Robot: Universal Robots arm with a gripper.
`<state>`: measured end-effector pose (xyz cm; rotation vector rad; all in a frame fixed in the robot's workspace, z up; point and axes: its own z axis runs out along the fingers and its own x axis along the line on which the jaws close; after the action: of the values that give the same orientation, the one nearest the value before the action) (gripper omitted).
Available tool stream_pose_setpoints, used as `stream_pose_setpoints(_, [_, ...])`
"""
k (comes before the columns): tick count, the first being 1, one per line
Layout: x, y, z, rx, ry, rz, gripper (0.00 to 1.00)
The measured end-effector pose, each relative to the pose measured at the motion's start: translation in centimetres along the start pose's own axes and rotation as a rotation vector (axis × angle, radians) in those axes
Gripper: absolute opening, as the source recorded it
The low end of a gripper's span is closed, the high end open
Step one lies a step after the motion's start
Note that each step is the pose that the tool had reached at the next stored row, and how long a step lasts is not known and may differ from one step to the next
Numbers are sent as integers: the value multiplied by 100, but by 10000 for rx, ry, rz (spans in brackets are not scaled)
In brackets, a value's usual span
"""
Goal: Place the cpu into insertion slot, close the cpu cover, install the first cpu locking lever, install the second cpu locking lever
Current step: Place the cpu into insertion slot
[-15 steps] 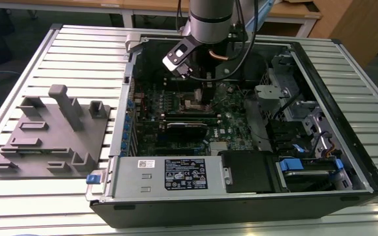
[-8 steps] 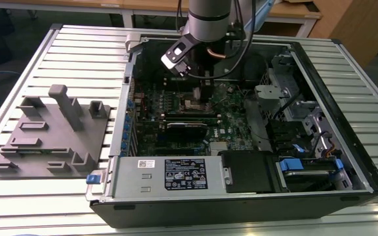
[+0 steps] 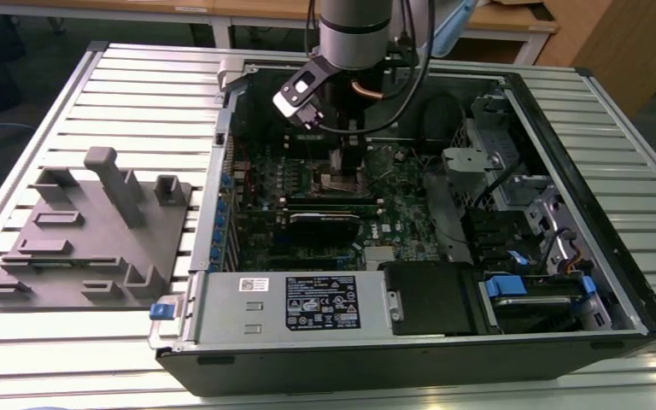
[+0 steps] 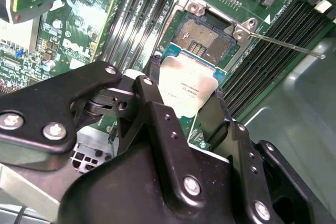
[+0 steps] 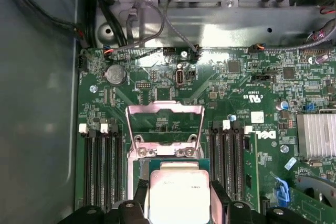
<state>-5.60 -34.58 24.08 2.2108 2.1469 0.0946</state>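
My gripper (image 4: 185, 90) is shut on the cpu (image 4: 184, 93), a flat square chip with a silver-tan top, one black finger on each side. The gripper (image 5: 178, 199) holds the cpu (image 5: 178, 192) just above the motherboard. It sits partly over the insertion slot (image 4: 202, 38), whose gold contact field shows beyond the chip's edge. The cpu cover (image 5: 165, 109) is swung open and stands up past the slot. A thin locking lever (image 4: 286, 45) juts out sideways, unlatched. In the exterior view the gripper (image 3: 347, 162) reaches down inside the open computer case (image 3: 601, 213).
Black memory slots (image 5: 102, 166) flank the socket on both sides. A long black card (image 3: 325, 218) and a power supply (image 3: 305, 303) lie nearer the case front. A drive cage (image 3: 511, 171) fills the exterior view's right. A grey fixture block (image 3: 89, 231) sits on the slatted table.
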Motion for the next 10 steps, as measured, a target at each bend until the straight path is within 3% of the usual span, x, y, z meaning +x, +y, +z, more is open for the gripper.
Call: stream_pose_setpoints(10, [39, -14, 45, -15, 10, -115, 54])
